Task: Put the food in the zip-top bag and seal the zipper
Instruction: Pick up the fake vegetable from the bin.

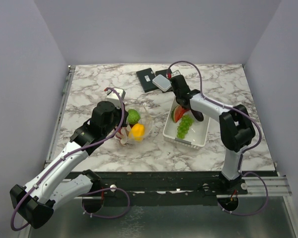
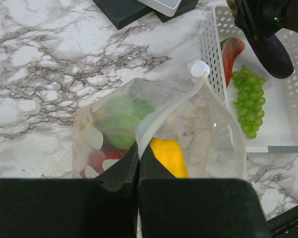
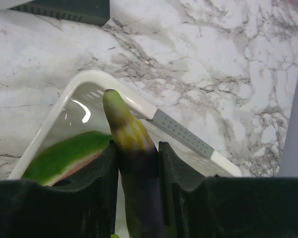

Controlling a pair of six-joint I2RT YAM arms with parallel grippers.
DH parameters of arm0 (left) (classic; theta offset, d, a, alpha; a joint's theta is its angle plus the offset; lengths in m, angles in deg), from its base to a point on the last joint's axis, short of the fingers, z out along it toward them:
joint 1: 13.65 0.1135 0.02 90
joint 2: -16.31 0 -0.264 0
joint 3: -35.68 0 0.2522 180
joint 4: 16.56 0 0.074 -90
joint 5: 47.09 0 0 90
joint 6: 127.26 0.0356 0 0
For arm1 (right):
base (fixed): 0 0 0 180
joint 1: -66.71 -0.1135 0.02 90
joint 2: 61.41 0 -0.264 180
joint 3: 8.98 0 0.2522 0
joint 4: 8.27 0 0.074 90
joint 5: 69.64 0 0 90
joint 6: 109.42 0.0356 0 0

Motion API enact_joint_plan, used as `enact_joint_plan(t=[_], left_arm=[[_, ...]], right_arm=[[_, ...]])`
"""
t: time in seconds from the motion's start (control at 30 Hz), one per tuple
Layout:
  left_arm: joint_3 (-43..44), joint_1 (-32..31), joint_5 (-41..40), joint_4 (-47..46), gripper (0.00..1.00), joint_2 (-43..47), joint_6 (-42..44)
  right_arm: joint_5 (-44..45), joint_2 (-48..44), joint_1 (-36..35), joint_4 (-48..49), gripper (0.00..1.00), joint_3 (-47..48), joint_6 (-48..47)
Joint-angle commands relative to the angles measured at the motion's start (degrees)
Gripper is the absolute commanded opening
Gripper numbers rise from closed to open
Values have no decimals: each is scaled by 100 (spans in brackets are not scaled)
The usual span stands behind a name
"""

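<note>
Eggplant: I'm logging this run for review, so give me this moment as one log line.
left gripper: shut on zip-top bag rim | right gripper: shut on eggplant at white basket | basket: grapes, watermelon slice

Shiny plastics on a smooth, marble-patterned table (image 1: 89, 99).
The bag (image 2: 213, 134) is thin clear film, glossy and wrinkled, printed with white dots. The basket (image 3: 89, 77) is smooth white perforated plastic with bright glints. The eggplant (image 3: 134, 148) is smooth with a soft sheen, the grapes (image 2: 249, 101) are shiny, and the right gripper's fingers (image 3: 49, 208) are matt black.
</note>
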Motion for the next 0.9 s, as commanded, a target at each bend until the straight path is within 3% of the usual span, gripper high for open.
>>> enact_joint_plan(t=[0.0, 0.27, 0.53, 0.87], left_arm=[[-65, -2, 75, -120, 0, 2, 49], [-62, 1, 71, -122, 0, 2, 41], [-62, 2, 79, -116, 0, 2, 37], [-62, 2, 71, -123, 0, 33, 36]], right_arm=[[359, -644, -89, 115, 15, -47, 94], [-33, -1689, -260, 126, 9, -231, 573], [-1912, -3107, -365, 571, 6, -867, 1821], [-3960, -4408, -560, 2178, 1, -1910, 3256]])
